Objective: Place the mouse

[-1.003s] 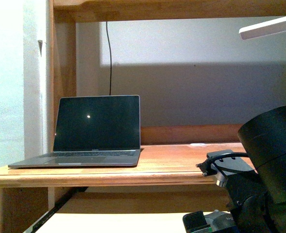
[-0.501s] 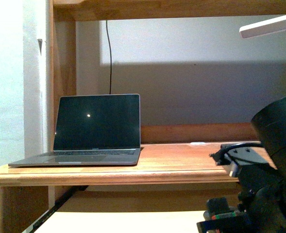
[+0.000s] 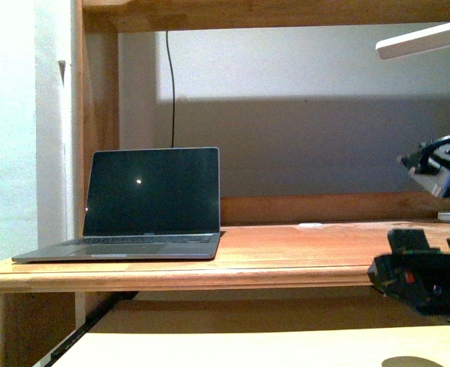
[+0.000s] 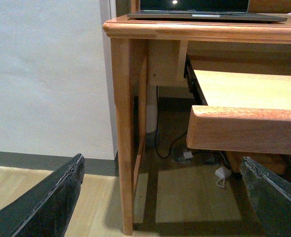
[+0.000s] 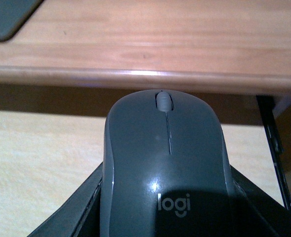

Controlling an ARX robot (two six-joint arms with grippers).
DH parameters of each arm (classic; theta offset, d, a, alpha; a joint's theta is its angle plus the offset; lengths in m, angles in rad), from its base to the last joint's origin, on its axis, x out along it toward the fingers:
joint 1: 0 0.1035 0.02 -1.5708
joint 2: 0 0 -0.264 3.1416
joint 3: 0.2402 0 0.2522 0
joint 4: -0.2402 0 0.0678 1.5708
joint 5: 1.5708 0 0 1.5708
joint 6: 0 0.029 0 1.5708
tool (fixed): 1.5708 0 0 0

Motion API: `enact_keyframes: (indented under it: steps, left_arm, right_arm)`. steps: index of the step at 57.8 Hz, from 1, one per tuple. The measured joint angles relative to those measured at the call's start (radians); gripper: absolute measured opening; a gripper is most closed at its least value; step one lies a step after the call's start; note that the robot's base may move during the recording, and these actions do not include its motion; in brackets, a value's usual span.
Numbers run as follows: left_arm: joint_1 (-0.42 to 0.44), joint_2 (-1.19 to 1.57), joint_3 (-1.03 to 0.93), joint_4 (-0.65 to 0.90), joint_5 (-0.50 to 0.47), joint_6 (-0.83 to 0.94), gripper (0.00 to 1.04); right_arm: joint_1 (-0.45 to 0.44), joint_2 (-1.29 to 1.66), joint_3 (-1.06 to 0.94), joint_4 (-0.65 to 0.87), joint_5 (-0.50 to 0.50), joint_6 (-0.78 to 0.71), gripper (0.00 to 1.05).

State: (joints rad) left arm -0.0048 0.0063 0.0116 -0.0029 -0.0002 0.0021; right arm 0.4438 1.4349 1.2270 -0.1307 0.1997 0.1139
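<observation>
Your right gripper [image 5: 167, 215] is clamping the mouse [image 5: 166, 163]. Its dark fingers [image 5: 78, 210] are pressing on both flanks. The logo side is facing the wrist camera and the wheel end is pointing at the front edge of the desk [image 5: 145, 54]. The mouse is hanging just short of that edge, above the pale tray [image 5: 36, 158]. I can't tell the gap to the edge. A corner of the laptop [image 5: 4, 15] is showing on the desk beyond, off to one side.

In the front view, the right gripper is sitting at 4 o'clock, around desk-edge height. You can't make out the mouse there because the gripper body is hiding it. The laptop is standing open with a dark screen at 9 o'clock, well apart from the gripper. A white disc [image 3: 310, 226] is lying on the desk between them, toward the back. The lamp [image 3: 423, 40] is poking in at 2 o'clock. A cable [image 3: 171, 84] is running down the wall behind the laptop.

Your left gripper [image 4: 161, 163] is hanging released, fingers spread wide and gripping nothing. It is sitting low near the desk leg [image 4: 123, 133], with its camera looking under the tray.
</observation>
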Motion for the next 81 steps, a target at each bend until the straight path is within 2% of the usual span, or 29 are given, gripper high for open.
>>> enact_keyframes:
  steps: [21, 38, 55, 72, 81]
  left_arm:
    - [0.0, 0.0, 0.0, 0.0, 0.0, 0.0, 0.97]
    - [0.0, 0.0, 0.0, 0.0, 0.0, 0.0, 0.97]
    - [0.0, 0.0, 0.0, 0.0, 0.0, 0.0, 0.97]
    - [0.0, 0.0, 0.0, 0.0, 0.0, 0.0, 0.97]
    - [0.0, 0.0, 0.0, 0.0, 0.0, 0.0, 0.97]
  right_arm:
    - [0.106, 0.402, 0.484, -0.033, 0.174, -0.026, 0.55]
    - [0.144, 0.678, 0.837, -0.107, 0.29, -0.101, 0.55]
    - [0.148, 0.822, 0.97, -0.153, 0.333, -0.123, 0.55]
    - [0.144, 0.832, 0.972, -0.115, 0.346, -0.129, 0.98]
    - [0.111, 0.737, 0.835, -0.024, 0.277, -0.122, 0.97]
